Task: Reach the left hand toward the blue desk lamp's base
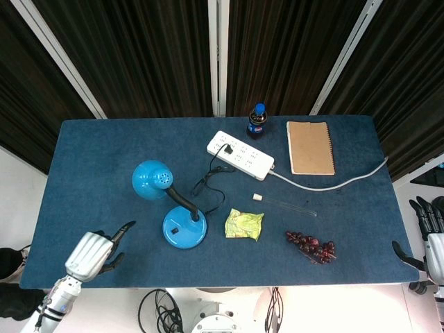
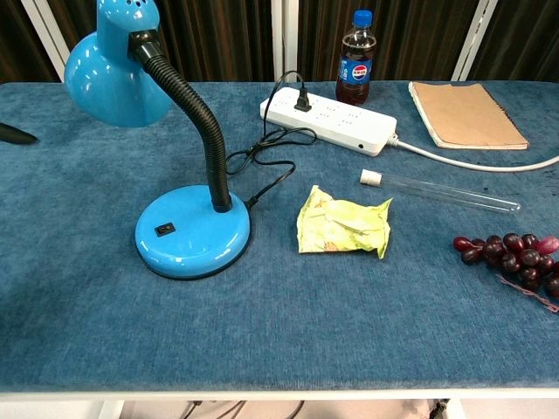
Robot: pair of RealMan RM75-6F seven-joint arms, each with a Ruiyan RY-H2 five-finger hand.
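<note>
- Left hand (image 1: 90,251) hangs over the table's (image 1: 97,159) near-left corner, empty, one fingertip (image 2: 16,134) extended, the others seemingly curled under.
- Lamp base (image 1: 184,228) sits apart, to its right.
- Right hand (image 1: 430,239), fingers spread, is cut off by the frame.

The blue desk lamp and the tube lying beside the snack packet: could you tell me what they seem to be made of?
Lamp base: likely painted metal or hard plastic, glossy, with bright highlights. Lamp neck: black ribbed flexible hose, matte. Tube: clear glass or plastic, the cloth showing through, with a white cap.
</note>
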